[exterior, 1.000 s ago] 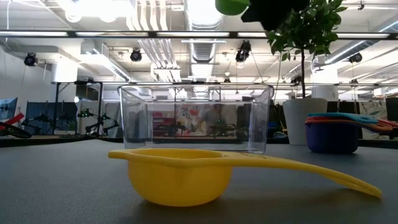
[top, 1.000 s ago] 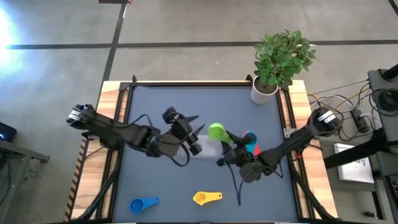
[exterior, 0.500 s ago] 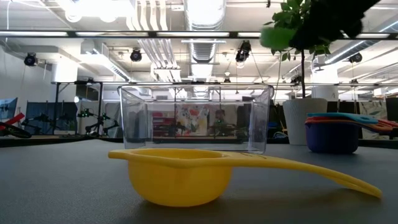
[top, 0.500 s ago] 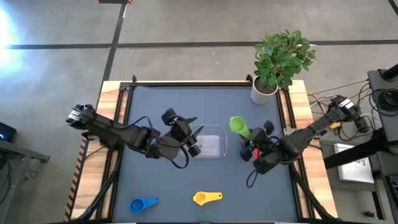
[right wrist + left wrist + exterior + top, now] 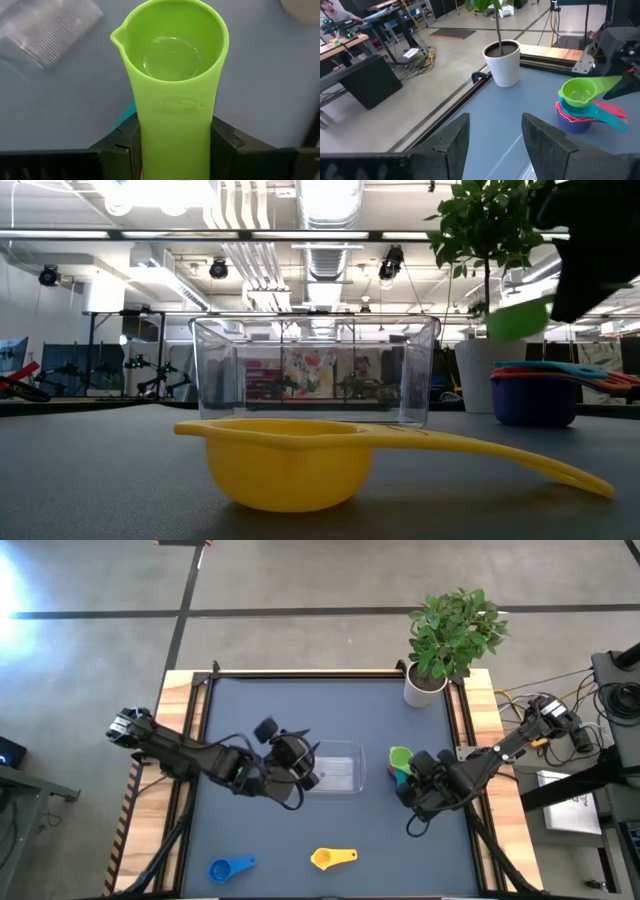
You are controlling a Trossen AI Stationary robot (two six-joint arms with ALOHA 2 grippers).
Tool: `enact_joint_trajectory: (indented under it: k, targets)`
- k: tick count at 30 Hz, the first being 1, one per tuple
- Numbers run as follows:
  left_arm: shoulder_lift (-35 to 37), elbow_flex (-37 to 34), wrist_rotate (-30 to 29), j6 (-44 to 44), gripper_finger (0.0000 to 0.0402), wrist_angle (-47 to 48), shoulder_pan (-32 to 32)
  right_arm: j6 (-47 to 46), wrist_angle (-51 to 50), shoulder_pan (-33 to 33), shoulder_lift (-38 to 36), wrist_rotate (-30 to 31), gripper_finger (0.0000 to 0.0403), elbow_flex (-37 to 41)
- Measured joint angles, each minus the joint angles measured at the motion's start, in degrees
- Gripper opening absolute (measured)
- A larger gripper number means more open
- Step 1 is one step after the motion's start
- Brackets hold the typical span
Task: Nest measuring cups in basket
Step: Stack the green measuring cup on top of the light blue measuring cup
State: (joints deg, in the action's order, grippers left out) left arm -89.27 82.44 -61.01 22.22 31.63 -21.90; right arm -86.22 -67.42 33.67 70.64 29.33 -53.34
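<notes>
Moving away from above the clear basket [image 5: 335, 769], the right gripper [image 5: 411, 768] now holds the green measuring cup [image 5: 400, 757] by its handle over the stack of cups [image 5: 580, 118], bowl pointing toward the potted plant [image 5: 447, 640]. The left gripper [image 5: 303, 765] waits open at the basket's edge. Nearer on the tabletop [image 5: 250, 710] lie the yellow cup [image 5: 330, 858] and blue cup [image 5: 230, 868].

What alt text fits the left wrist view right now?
A green measuring cup, held by its handle, hangs just above a stack of nested cups on the blue-grey table. A white plant pot stands behind, by the table's edge. The left gripper has open jaws in the foreground.
</notes>
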Motion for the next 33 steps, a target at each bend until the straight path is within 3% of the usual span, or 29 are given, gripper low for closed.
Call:
enact_joint_trajectory:
  k: [6, 25, 31, 33]
  targets:
    - [0.0, -1.2, 0.0, 2.4, 0.0162, 1.1, -0.4, -4.1, 0.2, 0.1, 0.0, -2.9, 0.0139, 0.0]
    - [0.0, -4.3, -0.1, 3.8, 0.0162, 1.1, -0.4, -2.4, 0.6, 0.1, 0.0, -2.9, 0.0206, 0.5]
    - [0.0, -4.3, -0.1, 3.8, 0.0162, 2.0, -0.4, 3.6, 5.9, 0.6, -0.1, -15.2, 0.0210, 0.1]
    - [0.0, -4.3, -0.1, 3.8, 0.0162, 2.1, -0.4, 6.0, 6.9, 1.4, -0.1, -16.3, 0.0210, -0.6]
